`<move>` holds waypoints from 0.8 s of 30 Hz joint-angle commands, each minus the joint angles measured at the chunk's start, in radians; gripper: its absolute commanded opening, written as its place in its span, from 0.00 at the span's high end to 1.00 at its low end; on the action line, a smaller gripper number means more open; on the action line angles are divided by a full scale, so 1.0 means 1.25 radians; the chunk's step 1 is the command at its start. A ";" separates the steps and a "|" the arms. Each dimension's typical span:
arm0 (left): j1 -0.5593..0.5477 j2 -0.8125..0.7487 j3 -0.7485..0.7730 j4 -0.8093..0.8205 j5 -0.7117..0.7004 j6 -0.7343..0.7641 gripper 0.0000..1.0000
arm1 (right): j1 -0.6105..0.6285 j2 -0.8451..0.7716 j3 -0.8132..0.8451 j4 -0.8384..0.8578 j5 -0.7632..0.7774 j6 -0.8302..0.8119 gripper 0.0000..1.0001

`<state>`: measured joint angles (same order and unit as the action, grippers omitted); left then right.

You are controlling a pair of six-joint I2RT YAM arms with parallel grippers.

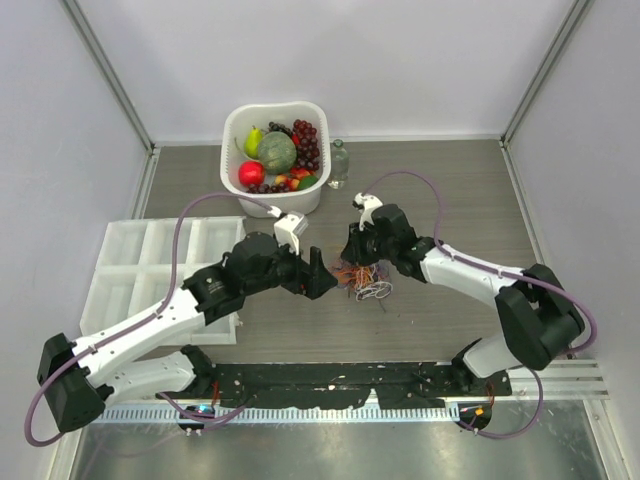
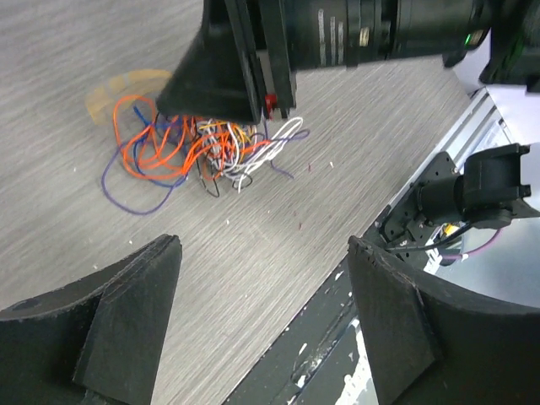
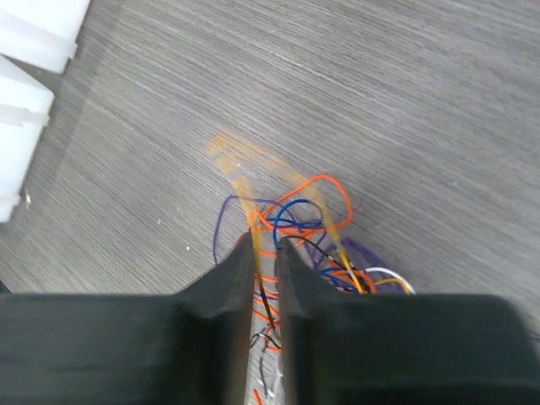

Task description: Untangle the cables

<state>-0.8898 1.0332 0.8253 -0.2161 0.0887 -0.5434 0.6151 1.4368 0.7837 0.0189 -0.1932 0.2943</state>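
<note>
The cables point(image 1: 368, 281) are a small tangle of orange, purple, blue, white and black wires lying on the grey table, between my two grippers. My right gripper point(image 1: 357, 257) stands over the tangle's far side. In the right wrist view its jaws point(image 3: 266, 245) are closed to a narrow slit with orange and black strands point(image 3: 297, 221) pinched between them. My left gripper point(image 1: 325, 279) is open and empty, just left of the tangle. In the left wrist view point(image 2: 263, 246) its fingers stand wide apart short of the cables point(image 2: 202, 152), with the right gripper above the wires.
A white basket point(image 1: 232, 125) of fruit stands at the back, with a small glass bottle point(image 1: 339, 163) beside it. A white compartment tray point(image 1: 140, 262) lies at the left. A black plate point(image 1: 330, 381) and a metal rail run along the near edge.
</note>
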 commanded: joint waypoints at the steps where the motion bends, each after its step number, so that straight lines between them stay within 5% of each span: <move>1: 0.003 -0.062 -0.051 0.109 -0.032 -0.035 0.16 | -0.001 0.008 0.094 -0.039 -0.028 0.009 0.91; 2: 0.003 -0.068 -0.063 0.122 -0.043 -0.040 0.17 | -0.001 -0.010 0.118 -0.081 -0.036 0.025 0.99; 6: 0.017 -0.067 -0.092 0.225 0.005 -0.070 0.25 | -0.005 -0.129 0.123 -0.106 -0.102 0.139 0.99; 12: 0.018 -0.011 -0.140 0.466 0.103 -0.125 0.15 | -0.007 -0.266 0.118 -0.116 -0.053 0.412 0.99; 24: 0.015 0.145 -0.046 0.544 0.098 -0.083 0.37 | -0.009 -0.343 0.115 -0.081 -0.048 0.571 0.99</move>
<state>-0.8700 1.2018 0.6971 0.3557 0.2066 -0.6724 0.6064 1.0519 0.9066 -0.1436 -0.2523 0.9230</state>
